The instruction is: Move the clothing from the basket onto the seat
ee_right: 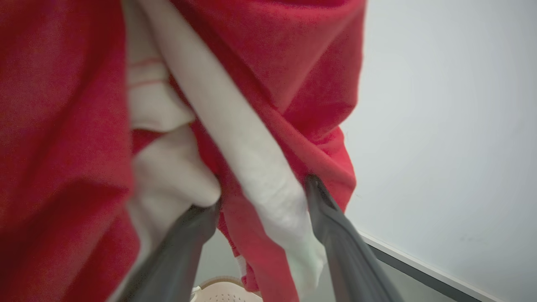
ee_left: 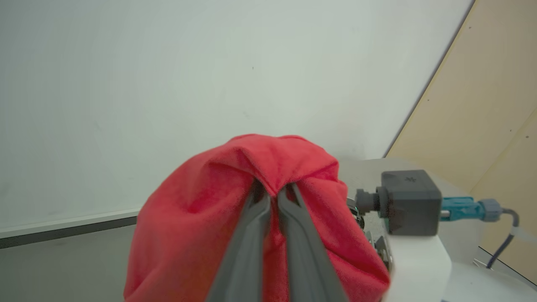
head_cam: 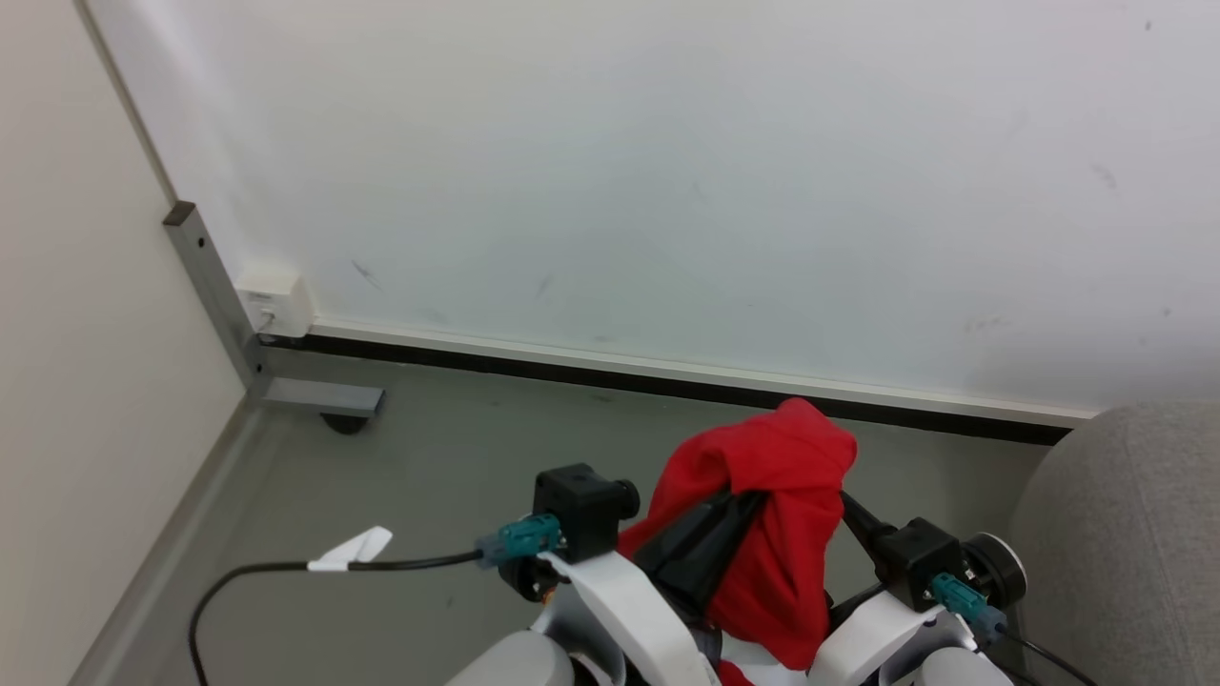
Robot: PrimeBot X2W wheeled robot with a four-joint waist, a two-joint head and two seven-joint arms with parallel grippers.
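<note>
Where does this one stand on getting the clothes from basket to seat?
Done: one red garment is raised above the basket, whose rim shows beneath it. In hand: the left gripper is shut on that garment; the right gripper is open, with folds hanging between its fingers. Left: carrying it to the seat and releasing; it isn't there yet. The basket's contents are hidden.

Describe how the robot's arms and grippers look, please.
The left gripper and right gripper each have two long, dark grey, tapering fingers. The forearms are smooth white shells. Each wrist carries a black box-shaped module with a teal connector and a black cable; the left cable bears a white tag.
</note>
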